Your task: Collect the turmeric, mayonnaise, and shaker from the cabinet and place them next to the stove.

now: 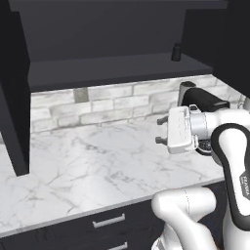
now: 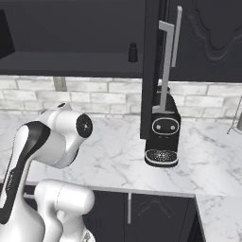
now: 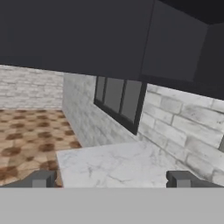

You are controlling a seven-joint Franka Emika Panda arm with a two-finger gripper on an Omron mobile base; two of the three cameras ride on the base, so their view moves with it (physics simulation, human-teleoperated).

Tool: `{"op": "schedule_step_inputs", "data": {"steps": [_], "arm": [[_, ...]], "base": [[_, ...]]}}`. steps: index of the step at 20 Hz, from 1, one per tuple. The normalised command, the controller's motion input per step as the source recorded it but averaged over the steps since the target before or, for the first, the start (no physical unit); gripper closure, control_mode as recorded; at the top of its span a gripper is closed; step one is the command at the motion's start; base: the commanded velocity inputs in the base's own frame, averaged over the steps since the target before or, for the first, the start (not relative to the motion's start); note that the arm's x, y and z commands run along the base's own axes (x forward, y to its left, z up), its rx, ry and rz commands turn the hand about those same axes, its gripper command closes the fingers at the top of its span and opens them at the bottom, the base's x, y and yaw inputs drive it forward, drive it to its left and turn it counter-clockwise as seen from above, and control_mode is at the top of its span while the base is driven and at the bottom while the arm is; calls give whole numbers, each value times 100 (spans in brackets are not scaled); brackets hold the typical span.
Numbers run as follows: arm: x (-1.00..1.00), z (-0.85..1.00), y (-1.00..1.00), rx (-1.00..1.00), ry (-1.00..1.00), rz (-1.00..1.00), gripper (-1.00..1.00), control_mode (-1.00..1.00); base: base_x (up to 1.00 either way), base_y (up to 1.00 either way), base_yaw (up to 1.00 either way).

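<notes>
My pincer (image 1: 159,130), jaws wide apart and empty, hangs over the marble counter (image 1: 88,161) at mid height, pointing left along the brick wall (image 1: 107,105). In the hand view its two tips sit at the bottom edge with nothing between them; ahead lie the counter's end, a dark window (image 3: 120,100) and a tiled floor (image 3: 30,131).

The shaker (image 1: 176,52) stands upright on the shelf of the open cabinet (image 1: 117,68), near the shelf's right end, above my hand and to its right. I judge it light, rigid and smooth: a slim body with a narrower neck and cap, likely to tip if nudged high. Best hold, I judge: across the middle of its body, jaws level, approaching from the front.

I cannot make out the turmeric or the mayonnaise in the dark cabinet.

Around: a black coffee machine (image 2: 163,137) stands on the counter below the shaker, against the wall. The cabinet's open door (image 2: 151,71), with its long silver handle (image 2: 168,61), hangs just right of the shaker and in front of the machine. I judge that door edge, the shelf lip and the machine the likely obstacles as I rise.
</notes>
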Motion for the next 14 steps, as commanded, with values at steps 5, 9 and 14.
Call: {"op": "schedule_step_inputs", "data": {"steps": [5, 9, 14], "arm": [[28, 6, -3, 7, -1, -6, -100, -100], [26, 12, 0, 4, 0, -36, -100, -100], [29, 15, -1, 3, 6, -46, -100, -100]], "base": [[11, 0, 2], [0, 0, 0], [0, 0, 0]]}}
